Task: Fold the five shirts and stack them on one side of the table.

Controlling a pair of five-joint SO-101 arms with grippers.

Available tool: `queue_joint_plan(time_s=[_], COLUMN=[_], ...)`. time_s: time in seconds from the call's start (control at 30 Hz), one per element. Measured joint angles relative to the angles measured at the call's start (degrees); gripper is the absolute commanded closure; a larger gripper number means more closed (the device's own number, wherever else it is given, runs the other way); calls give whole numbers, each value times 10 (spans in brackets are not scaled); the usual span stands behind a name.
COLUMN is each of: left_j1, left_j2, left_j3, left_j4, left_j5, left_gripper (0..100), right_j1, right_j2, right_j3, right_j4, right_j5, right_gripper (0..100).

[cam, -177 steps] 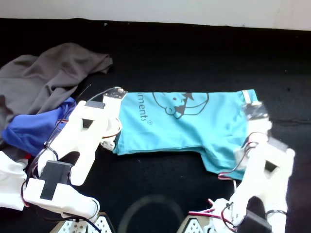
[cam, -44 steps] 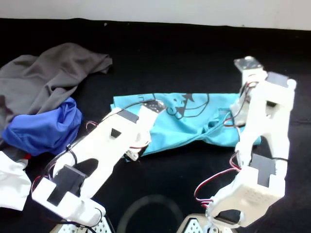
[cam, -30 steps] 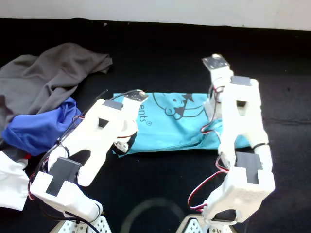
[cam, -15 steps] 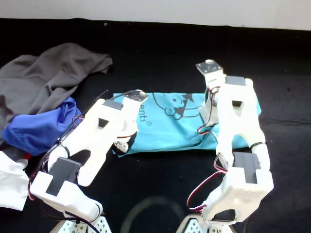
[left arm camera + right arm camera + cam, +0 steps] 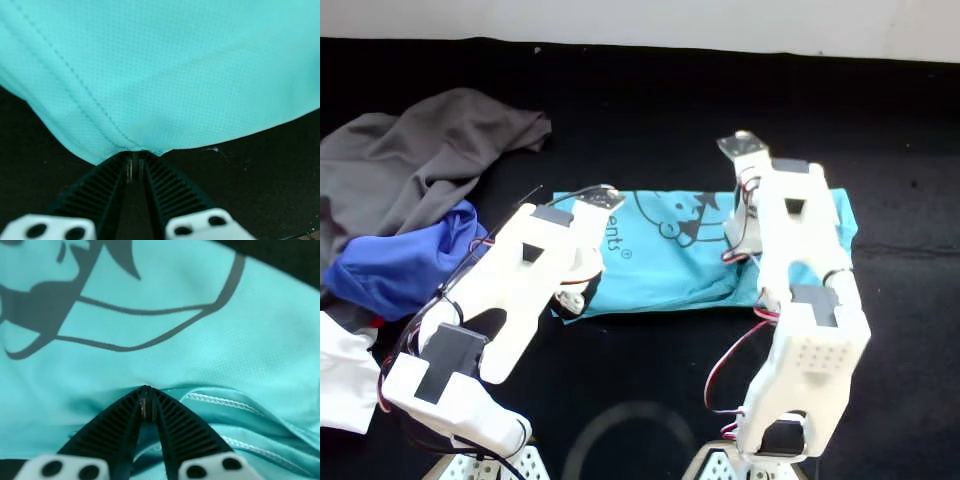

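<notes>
A teal shirt (image 5: 670, 265) with a dark cartoon print lies folded in a band at the table's middle. In the high view, my left arm (image 5: 520, 280) leans over its left end. My left gripper (image 5: 135, 162) is shut on the hem corner of the teal shirt (image 5: 165, 75) there. My right arm (image 5: 795, 250) stands over the shirt's right half. Just beside the print, my right gripper (image 5: 145, 402) is shut on a bunched fold of the teal shirt (image 5: 165, 335), with a white-stitched hem next to it.
A crumpled grey shirt (image 5: 420, 150) and a blue shirt (image 5: 410, 255) lie heaped at the left. A white cloth (image 5: 340, 385) sits at the lower left edge. The black table (image 5: 650, 110) is bare behind the teal shirt and to its right.
My right arm has folded the shirt's front right sleeve in over the body, narrowing the band, and in the last half second settled lower. My left arm has stayed put for a second.
</notes>
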Motion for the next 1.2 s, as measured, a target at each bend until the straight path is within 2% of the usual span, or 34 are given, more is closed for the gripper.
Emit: queue_joint_plan(time_s=[0.23, 0.63, 0.8, 0.97, 1.07, 1.2], left_j1=[0, 0, -18, -53, -84, -101], left_j2=[0, 4, -23, -65, -61, 8], left_j3=[0, -11, -84, -166, -196, -242], left_j4=[0, 5, 93, 145, 149, 149], left_j5=[0, 0, -2, -3, -3, 2], left_gripper=[992, 992, 992, 981, 890, 764], right_j1=[1, -1, 13, 26, 26, 26], right_j2=[3, 4, -16, -150, -257, -403], right_j3=[-116, -255, -323, -244, -136, 12], right_j4=[50, 280, 306, 309, 309, 309], right_j5=[-1, -1, -19, -28, -29, -30], right_gripper=[992, 992, 992, 992, 992, 992])
